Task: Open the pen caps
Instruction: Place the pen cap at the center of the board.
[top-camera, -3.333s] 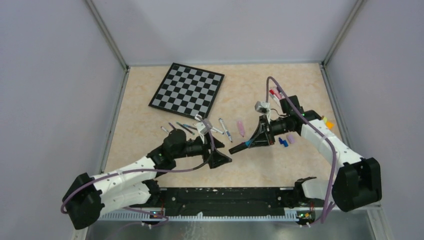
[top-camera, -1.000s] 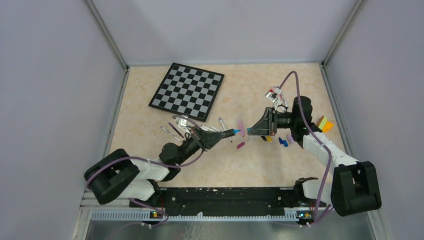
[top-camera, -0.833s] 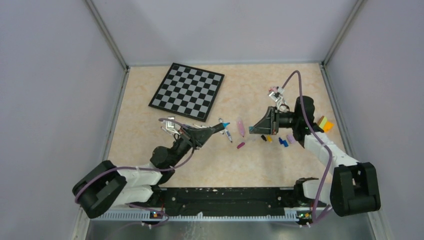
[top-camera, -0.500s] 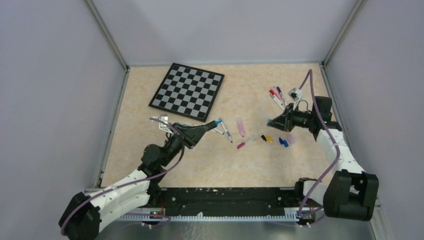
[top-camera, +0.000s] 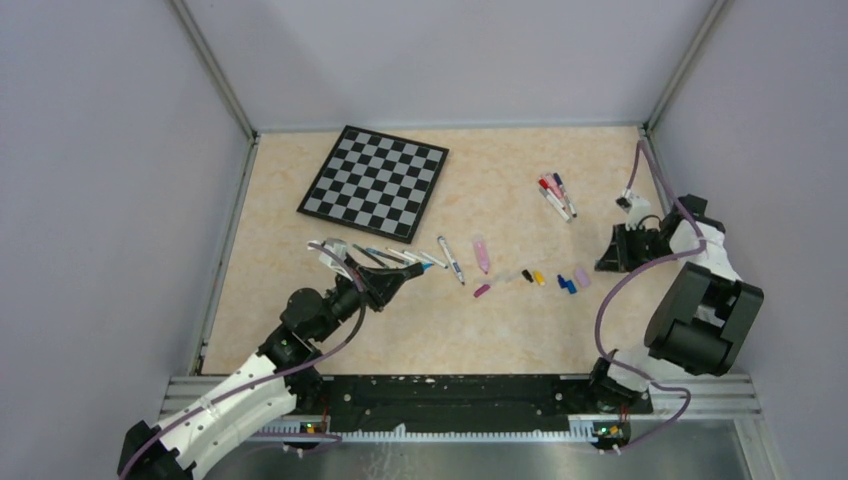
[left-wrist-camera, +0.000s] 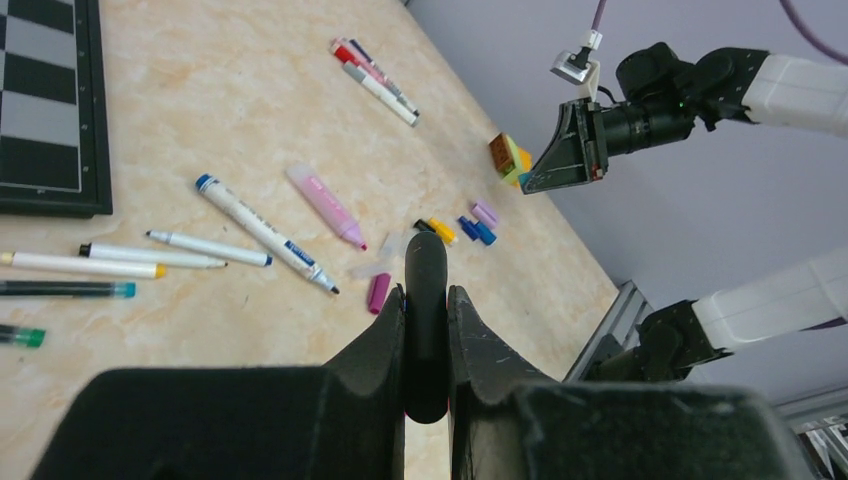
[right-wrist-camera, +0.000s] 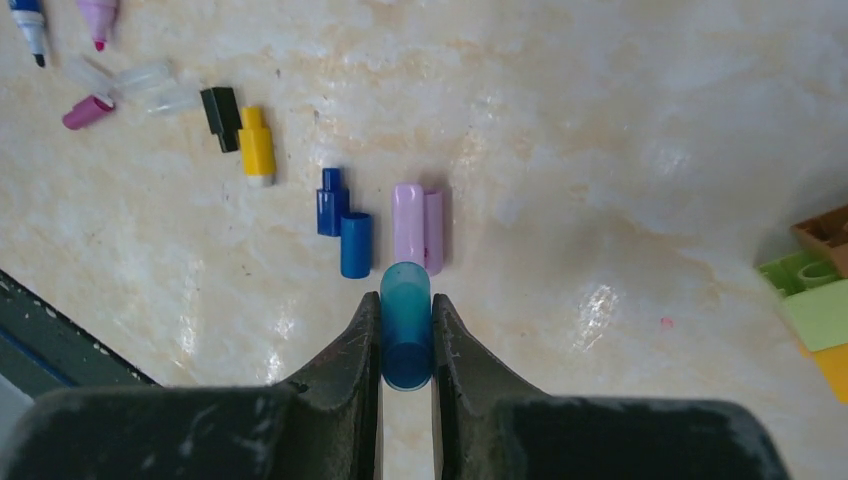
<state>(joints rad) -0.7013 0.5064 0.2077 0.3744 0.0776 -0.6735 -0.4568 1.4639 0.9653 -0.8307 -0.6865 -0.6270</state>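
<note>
My left gripper (left-wrist-camera: 426, 296) is shut on a black-bodied pen (left-wrist-camera: 426, 265), which sticks out forward above the table; in the top view the left gripper (top-camera: 402, 278) hangs just near of a row of pens (top-camera: 365, 254). At the right side, my right gripper (right-wrist-camera: 405, 306) is shut on a translucent teal pen cap (right-wrist-camera: 404, 283) and hovers just right of a lilac cap (right-wrist-camera: 415, 226). Loose caps lie in a line: blue (right-wrist-camera: 340, 220), yellow (right-wrist-camera: 256, 147), black (right-wrist-camera: 220, 117), magenta (right-wrist-camera: 86, 112). A white pen (top-camera: 451, 261) and a pink marker (top-camera: 481, 254) lie mid-table.
A black-and-white chessboard (top-camera: 375, 181) lies at the back left. Four pens (top-camera: 553, 195) lie together at the back right. A yellow-orange and green block (right-wrist-camera: 820, 310) sits at the far right beside the right gripper. Walls close in the table on three sides.
The two grippers, close together mid-table a second ago, have drawn apart. The left pulled back toward the left with the pen. The right swung to the right edge with the teal cap.
</note>
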